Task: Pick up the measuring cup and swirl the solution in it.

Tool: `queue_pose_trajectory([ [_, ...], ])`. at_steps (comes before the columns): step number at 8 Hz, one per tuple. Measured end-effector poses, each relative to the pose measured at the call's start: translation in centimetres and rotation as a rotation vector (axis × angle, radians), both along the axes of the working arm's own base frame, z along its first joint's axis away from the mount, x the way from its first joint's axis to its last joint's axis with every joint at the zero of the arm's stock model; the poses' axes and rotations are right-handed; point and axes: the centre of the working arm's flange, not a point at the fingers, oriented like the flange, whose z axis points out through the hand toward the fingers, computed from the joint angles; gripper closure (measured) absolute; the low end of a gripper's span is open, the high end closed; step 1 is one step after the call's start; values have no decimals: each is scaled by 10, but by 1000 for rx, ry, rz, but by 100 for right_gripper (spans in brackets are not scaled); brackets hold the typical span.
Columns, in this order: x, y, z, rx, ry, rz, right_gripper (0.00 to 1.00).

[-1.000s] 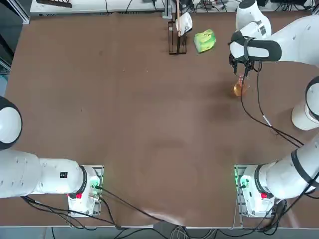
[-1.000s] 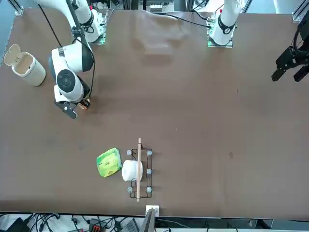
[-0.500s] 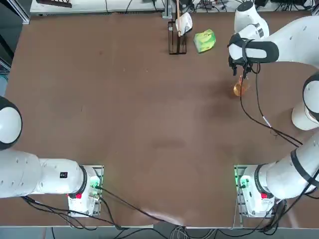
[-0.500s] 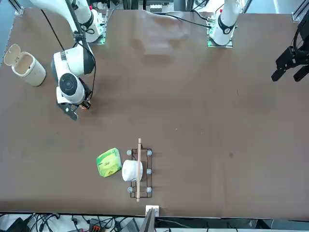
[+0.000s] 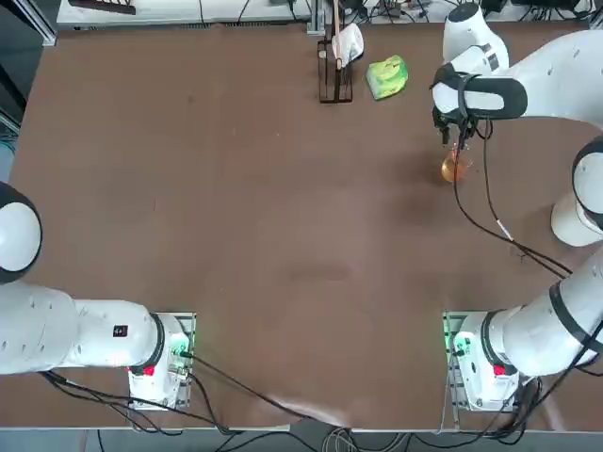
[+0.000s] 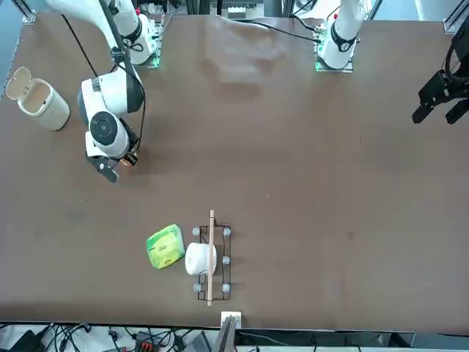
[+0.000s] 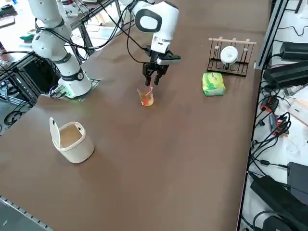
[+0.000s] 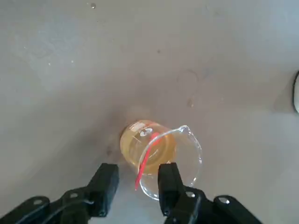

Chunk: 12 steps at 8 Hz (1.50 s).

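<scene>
The measuring cup (image 8: 159,154) is a small clear glass vessel with a pour spout. It stands upright on the brown table, and the orange solution (image 8: 149,147) fills its lower part. The cup also shows in the top view (image 5: 455,169), the side view (image 7: 146,97) and the front view (image 6: 129,160). My right gripper (image 8: 138,179) hangs directly over it, pointing down, in the table's far right part (image 5: 457,143) (image 7: 153,82). Its fingers are apart and straddle the near side of the cup's rim, one outside and one over the opening. No contact with the glass shows.
A white lidded container (image 7: 72,141) stands open to my right of the cup. Beyond it lie a green-yellow packet (image 5: 387,76) and a wire rack (image 5: 333,68) holding a white round piece and a wooden stick. The gripper's cable (image 5: 490,202) trails across the table.
The gripper's fingers have drawn closer together around the cup's rim, and the hand has stayed over the cup. The cup has stayed in place.
</scene>
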Motion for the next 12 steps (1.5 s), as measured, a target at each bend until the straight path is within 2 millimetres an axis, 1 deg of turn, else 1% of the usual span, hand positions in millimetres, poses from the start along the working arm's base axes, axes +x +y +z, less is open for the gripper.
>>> queue_pose_trajectory([
  [1, 0, 0, 1, -2, 3, -1, 51],
  [2, -1, 0, 1, -2, 3, -1, 54],
  [4, -1, -1, 1, -3, 6, -2, 74],
  [5, -1, -1, 2, -3, 5, -3, 86],
  [6, 0, 0, 4, -3, 2, -3, 91],
  [7, 2, 0, 8, 0, -7, -2, 98],
  [10, 6, -3, 24, 32, -6, 63, 98],
  [12, 4, -3, 23, 69, 38, 153, 98],
])
